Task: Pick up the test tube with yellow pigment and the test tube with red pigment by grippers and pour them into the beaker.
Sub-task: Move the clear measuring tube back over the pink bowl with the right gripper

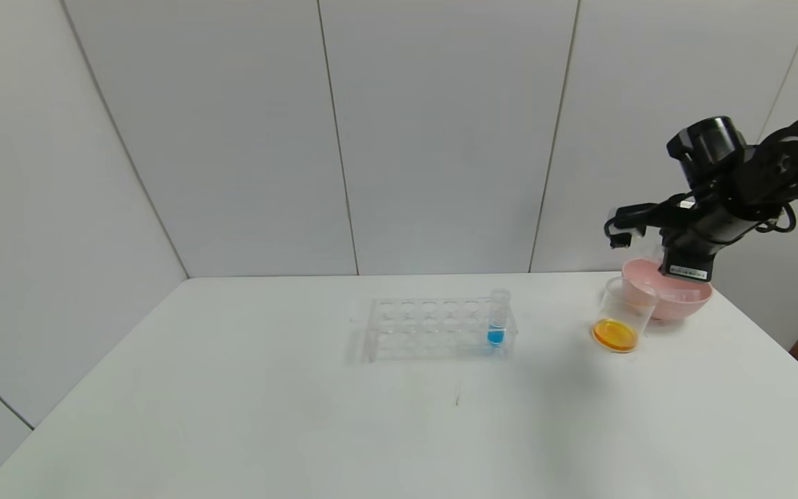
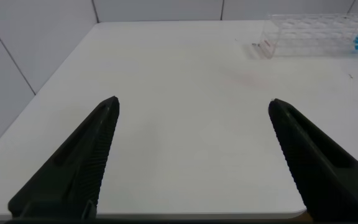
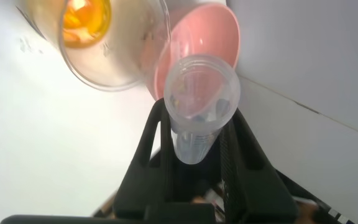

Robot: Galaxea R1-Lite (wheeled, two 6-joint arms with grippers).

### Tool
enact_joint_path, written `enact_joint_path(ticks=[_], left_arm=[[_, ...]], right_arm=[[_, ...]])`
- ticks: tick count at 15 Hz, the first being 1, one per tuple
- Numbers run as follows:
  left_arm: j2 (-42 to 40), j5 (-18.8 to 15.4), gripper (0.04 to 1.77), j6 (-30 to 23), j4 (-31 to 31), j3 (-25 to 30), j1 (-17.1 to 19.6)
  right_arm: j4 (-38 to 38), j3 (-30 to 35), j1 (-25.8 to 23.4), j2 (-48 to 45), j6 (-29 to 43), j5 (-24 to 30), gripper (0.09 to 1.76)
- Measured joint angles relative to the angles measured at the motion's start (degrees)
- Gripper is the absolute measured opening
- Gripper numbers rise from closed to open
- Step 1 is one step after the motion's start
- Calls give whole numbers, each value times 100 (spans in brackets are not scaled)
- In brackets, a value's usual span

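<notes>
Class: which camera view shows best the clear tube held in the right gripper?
The right wrist view: the clear empty tube shows near the picture's middle, clamped in the right gripper. In the head view the arm hides it; the left wrist view misses it.

White table point(image 1: 233, 416): we record three items standing directly on it. Near the middle, a clear test tube rack point(image 1: 433, 327), a blue-liquid tube point(image 1: 497, 319) upright in its right end. Toward the right far corner we find the beaker point(image 1: 622, 324), orange-yellow liquid at its bottom, touching a pink bowl point(image 1: 676, 294) behind it.
</notes>
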Motion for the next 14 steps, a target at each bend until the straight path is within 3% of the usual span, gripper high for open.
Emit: enact_joint_path(ticks=[5,7,9,14], left_arm=[[0,-2,172,0,0,0,0],[0,0,172,0,0,0,0],[0,2,172,0,0,0,0],[0,0,172,0,0,0,0]], right_arm=[[-22,334,-479,-607,1787,1999,50],[-169,605,-694,-885,2520,2542,50],[-690,948,-848,-1139,3374,2760,50],[-3176,1941,-1046,-1480,5220,2818,50]])
